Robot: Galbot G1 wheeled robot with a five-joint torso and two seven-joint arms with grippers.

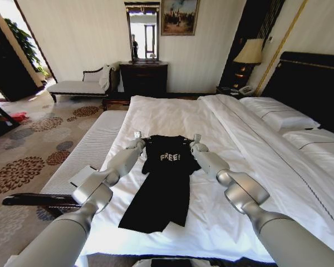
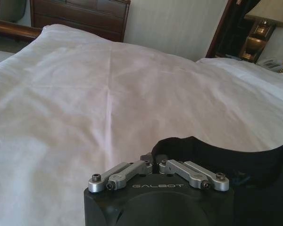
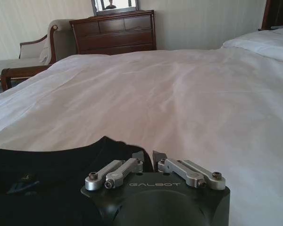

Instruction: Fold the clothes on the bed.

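Observation:
The clothes (image 1: 161, 189), a black short-sleeved top with white lettering, lie on the white bed (image 1: 172, 117) with the hem toward me. My left gripper (image 1: 138, 136) is at the top's left shoulder and my right gripper (image 1: 196, 139) at its right shoulder. In the left wrist view the left gripper (image 2: 153, 157) is shut on the black edge of the clothes (image 2: 254, 165). In the right wrist view the right gripper (image 3: 147, 155) is shut at the edge of the clothes (image 3: 47, 165). The chest part with the lettering tilts up toward me.
A narrow white padded bench (image 1: 92, 144) runs along the bed's left side with a flat white item (image 1: 83, 175) on it. Pillows (image 1: 278, 114) and a dark headboard (image 1: 317, 83) are at the right. A dresser (image 1: 143, 78) and chaise (image 1: 80, 86) stand beyond.

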